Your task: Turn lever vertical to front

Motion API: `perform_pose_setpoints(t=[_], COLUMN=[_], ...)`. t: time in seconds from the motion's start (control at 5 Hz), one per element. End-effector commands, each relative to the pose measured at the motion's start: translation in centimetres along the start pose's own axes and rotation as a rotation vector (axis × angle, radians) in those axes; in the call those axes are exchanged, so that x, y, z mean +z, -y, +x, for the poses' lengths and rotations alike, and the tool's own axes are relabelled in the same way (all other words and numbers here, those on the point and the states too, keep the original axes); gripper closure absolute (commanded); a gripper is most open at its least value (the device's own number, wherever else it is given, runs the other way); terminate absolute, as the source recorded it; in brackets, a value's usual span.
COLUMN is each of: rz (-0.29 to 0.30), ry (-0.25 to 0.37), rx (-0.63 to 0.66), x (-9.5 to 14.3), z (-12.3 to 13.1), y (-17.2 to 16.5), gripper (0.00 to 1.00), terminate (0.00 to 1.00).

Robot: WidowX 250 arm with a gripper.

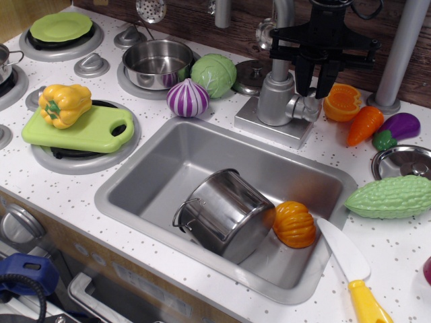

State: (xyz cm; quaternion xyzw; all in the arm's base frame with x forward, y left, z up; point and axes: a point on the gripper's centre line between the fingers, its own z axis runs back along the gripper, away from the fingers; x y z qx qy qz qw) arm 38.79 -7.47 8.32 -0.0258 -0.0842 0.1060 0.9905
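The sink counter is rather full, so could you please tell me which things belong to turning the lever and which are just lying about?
Belong to the job:
lever
faucet
gripper

Just lying about:
steel pot
orange pumpkin
purple onion
cabbage
carrot
knife

black tool (316, 86) pointing straight down, its 2 fingers apart

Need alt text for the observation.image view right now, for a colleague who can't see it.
A black gripper hangs open just above the lever on the right side of the silver faucet. Below, the sink holds a tipped steel pot and an orange toy pumpkin.
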Motion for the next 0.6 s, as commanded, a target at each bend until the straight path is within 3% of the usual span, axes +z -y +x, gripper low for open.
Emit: perform_pose_setpoints(t=[0.0, 0.2, 0.4], rz=[0.009, -0.007, 0.005], ry=[-0.108, -0.093, -0.073], rx=[0.02, 0.038, 0.033], x=[-3.83, -4.34, -4.37], z=[-3.66, -4.36, -4.33], y=[1.91, 2.11, 2.09], gripper=[1.0, 1.0, 1.0], terminate=[0.0, 0.0, 1.0])
